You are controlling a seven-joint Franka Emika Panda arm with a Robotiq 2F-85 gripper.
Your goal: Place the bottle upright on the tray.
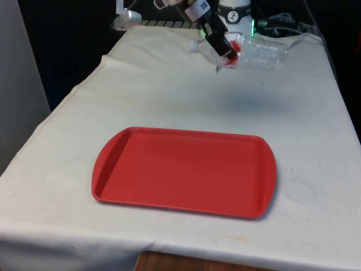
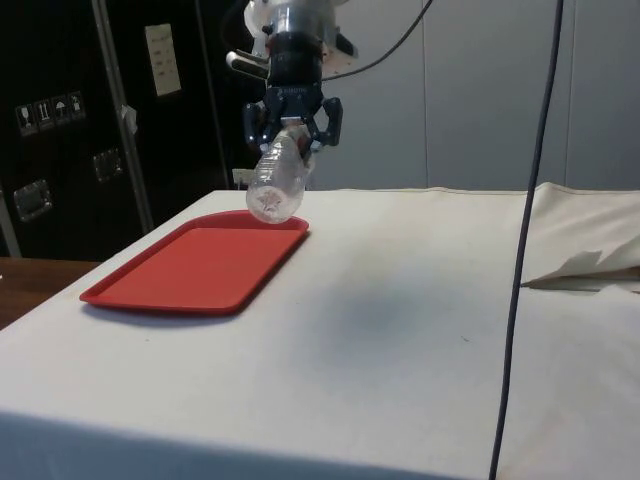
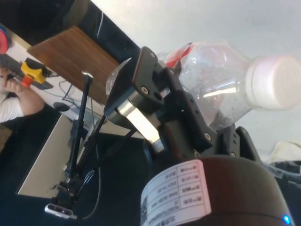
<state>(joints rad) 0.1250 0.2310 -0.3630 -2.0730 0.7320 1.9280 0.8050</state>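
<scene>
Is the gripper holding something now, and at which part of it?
Yes. The gripper holds the clear plastic bottle in the air, its jaws closed on the red label near the middle.

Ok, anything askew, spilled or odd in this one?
Only the bottle: the end effector holds it in the air lying nearly sideways rather than upright, above the cloth beyond the red tray. No spill or damage shows.

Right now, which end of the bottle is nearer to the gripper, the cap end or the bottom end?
The white cap end. The gripper holds the clear bottle by its red label; the base hangs free, away from the fingers.
</scene>
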